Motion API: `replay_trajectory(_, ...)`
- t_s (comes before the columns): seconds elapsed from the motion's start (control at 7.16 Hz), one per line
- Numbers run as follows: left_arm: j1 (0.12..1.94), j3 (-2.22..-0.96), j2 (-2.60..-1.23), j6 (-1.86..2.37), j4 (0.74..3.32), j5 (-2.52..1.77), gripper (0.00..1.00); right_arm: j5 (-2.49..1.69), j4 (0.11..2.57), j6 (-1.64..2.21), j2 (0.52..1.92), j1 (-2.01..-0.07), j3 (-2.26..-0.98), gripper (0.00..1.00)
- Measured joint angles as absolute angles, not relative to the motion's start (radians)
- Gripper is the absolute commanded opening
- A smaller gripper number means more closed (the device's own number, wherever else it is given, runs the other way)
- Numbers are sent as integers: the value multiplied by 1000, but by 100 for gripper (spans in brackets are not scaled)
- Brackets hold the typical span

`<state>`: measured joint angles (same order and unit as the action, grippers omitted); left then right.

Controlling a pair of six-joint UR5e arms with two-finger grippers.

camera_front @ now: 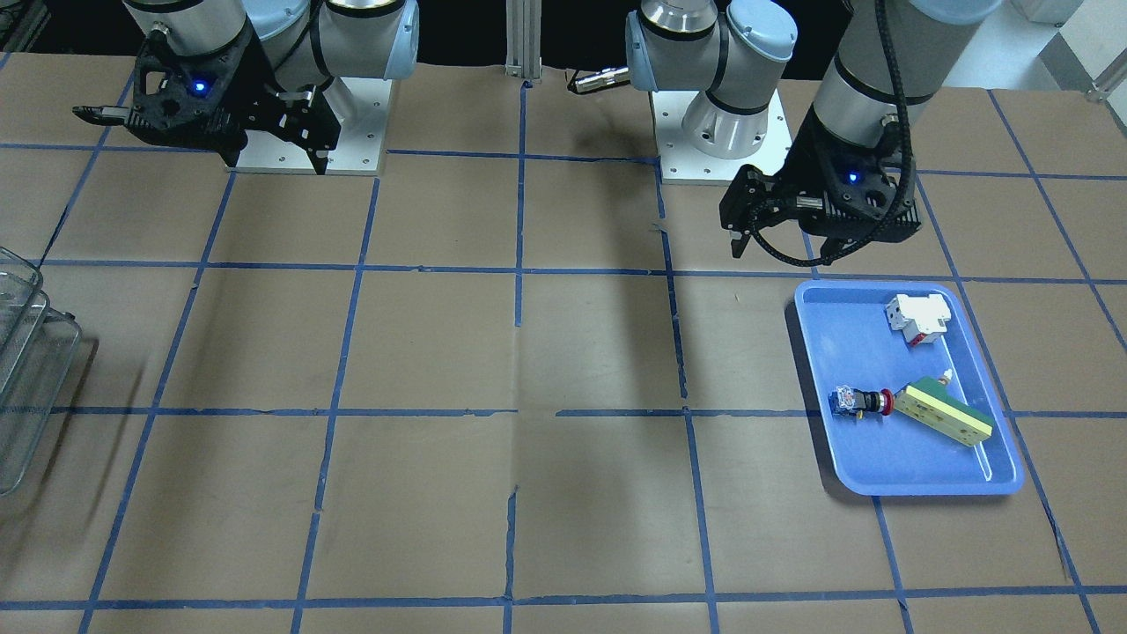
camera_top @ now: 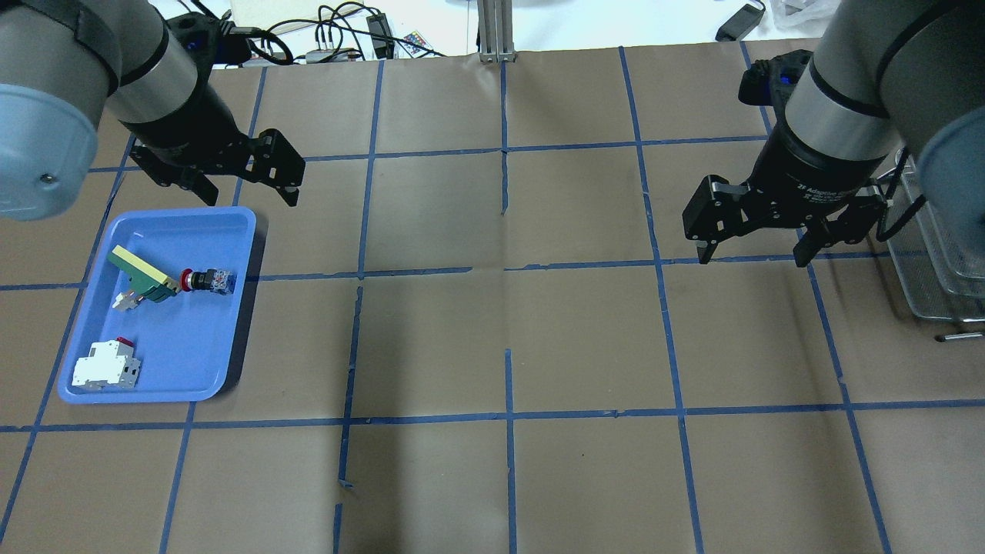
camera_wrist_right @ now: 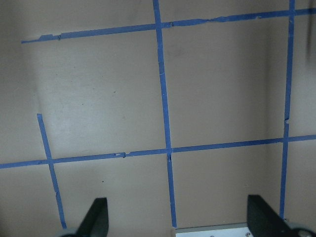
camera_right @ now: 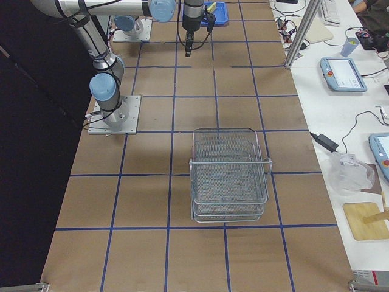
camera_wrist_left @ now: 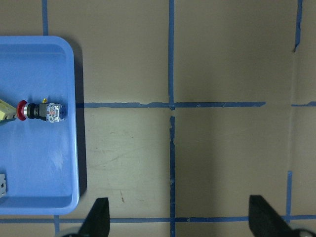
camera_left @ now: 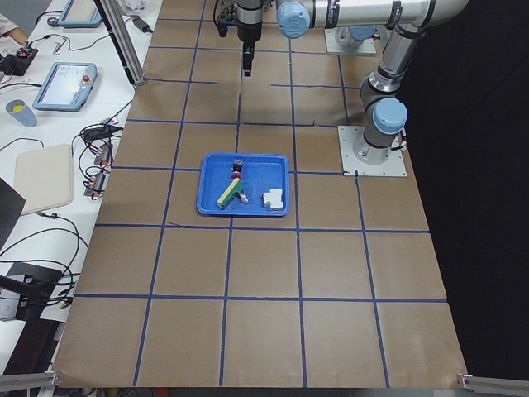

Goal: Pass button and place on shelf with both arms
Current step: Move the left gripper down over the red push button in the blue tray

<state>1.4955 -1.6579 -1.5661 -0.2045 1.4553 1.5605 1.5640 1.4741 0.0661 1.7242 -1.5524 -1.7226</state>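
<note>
The button (camera_front: 861, 403), with a red head, black collar and clear bluish back, lies on its side in the blue tray (camera_front: 850, 343), its head against a green-and-cream bar (camera_front: 946, 409). It also shows in the overhead view (camera_top: 204, 280) and the left wrist view (camera_wrist_left: 39, 110). My left gripper (camera_top: 248, 196) hangs open and empty above the table, just past the tray's far edge. My right gripper (camera_top: 752, 255) hangs open and empty over bare table, next to the grey wire-mesh shelf (camera_top: 943, 254). The shelf shows whole in the right side view (camera_right: 230, 176).
A white-and-red block (camera_top: 105, 368) lies in the tray's near corner. The table is brown paper with a blue tape grid. The arm bases (camera_front: 731, 132) stand at the robot's edge. Cables and screens lie past the far edge.
</note>
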Motion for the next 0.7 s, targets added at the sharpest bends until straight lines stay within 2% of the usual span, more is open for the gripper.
replay_trajectory(0.7, 1231, -1782, -1654, -1169, 1323, 1560, 100, 1559, 1468, 64, 1730, -1554, -1724, 100)
